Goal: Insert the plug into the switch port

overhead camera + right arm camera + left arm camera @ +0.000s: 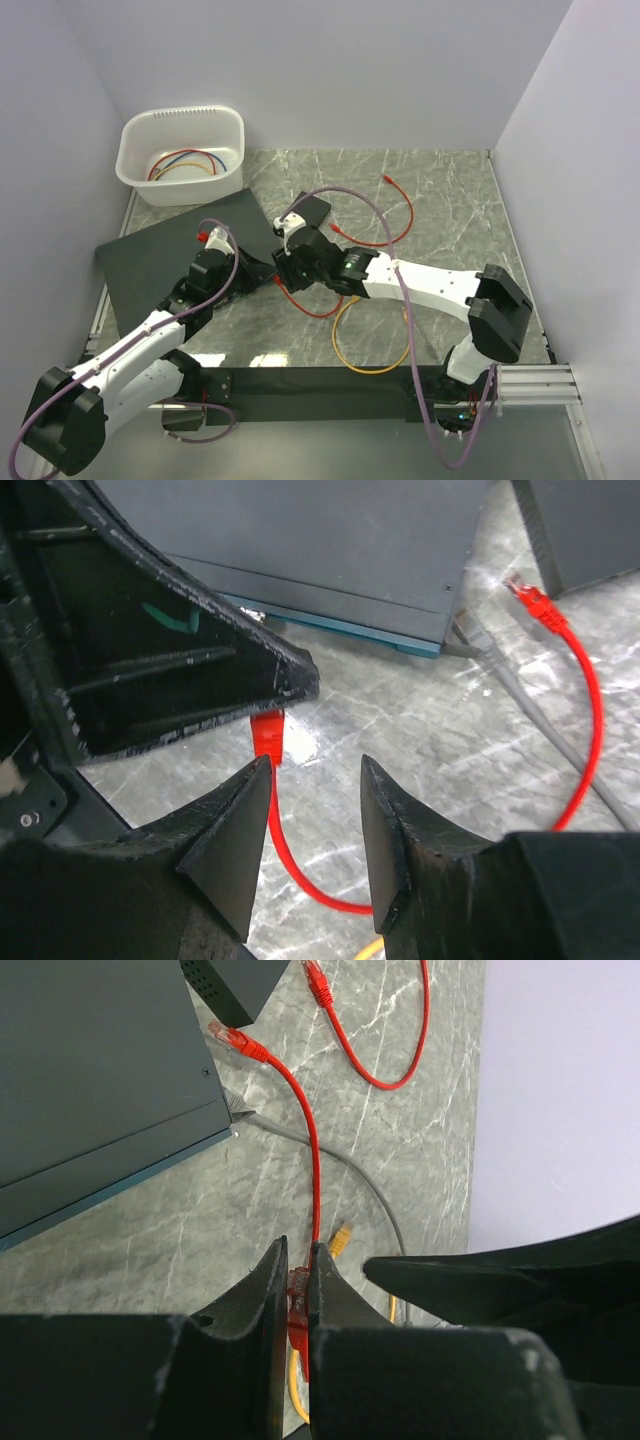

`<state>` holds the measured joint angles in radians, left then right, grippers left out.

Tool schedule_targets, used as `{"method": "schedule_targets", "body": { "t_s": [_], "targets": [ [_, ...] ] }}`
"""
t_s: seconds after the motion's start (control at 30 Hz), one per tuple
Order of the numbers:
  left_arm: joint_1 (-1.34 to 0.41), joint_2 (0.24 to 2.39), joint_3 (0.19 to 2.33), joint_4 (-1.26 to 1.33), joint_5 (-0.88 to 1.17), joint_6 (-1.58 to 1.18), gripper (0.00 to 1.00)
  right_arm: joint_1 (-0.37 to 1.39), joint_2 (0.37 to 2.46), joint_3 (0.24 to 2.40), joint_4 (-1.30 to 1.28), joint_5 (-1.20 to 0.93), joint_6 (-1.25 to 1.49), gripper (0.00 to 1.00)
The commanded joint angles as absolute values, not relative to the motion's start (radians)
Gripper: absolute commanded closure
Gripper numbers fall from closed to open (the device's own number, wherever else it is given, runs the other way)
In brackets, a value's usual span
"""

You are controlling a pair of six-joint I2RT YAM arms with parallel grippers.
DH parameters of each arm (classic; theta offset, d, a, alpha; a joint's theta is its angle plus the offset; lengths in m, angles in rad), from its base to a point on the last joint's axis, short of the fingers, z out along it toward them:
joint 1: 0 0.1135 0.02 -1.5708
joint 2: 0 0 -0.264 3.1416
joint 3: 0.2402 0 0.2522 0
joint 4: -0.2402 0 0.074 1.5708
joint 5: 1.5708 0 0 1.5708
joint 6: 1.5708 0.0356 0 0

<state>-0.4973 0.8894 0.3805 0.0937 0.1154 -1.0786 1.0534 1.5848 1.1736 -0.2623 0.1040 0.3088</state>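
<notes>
My left gripper (298,1278) is shut on the plug (297,1300), a small red connector pinched between its two dark fingers; the tip is hidden. Its thin red cable (315,1175) runs up to a second red connector (226,1035) by the switch's corner. The right wrist view shows the same plug (267,735) sticking out below the left fingers, just ahead of my right gripper (315,770), which is open and holds nothing. The switch (165,262) is a flat black slab; its teal front face (330,628) shows only as a thin strip, so no switch port can be made out.
A grey cable (375,1195) leaves the switch's corner. A yellow cable (365,350) loops near the front, its plug (340,1238) under the right arm. A small black box (306,210) and another red cable (395,225) lie behind. A white basin (182,155) holds several cables.
</notes>
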Motion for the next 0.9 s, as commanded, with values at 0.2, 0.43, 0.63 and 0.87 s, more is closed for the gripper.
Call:
{"method": "schedule_targets", "body": {
  "t_s": [0.2, 0.43, 0.63, 0.87],
  "targets": [
    [-0.502, 0.88, 0.387, 0.133, 0.112, -1.072, 0.99, 1.069, 1.652, 1.264, -0.235, 0.092, 0.321, 0.53],
    [-0.502, 0.879, 0.387, 0.13, 0.109, -1.069, 0.99, 1.072, 1.672, 1.279, -0.242, 0.103, 0.327, 0.59],
    [-0.502, 0.874, 0.376, 0.137, 0.106, -1.071, 0.99, 1.071, 1.686, 1.281, -0.244, 0.098, 0.334, 0.62],
    [-0.502, 0.874, 0.371, 0.138, 0.106, -1.072, 1.0, 1.071, 1.703, 1.279, -0.247, 0.112, 0.342, 0.65]
  ]
}}
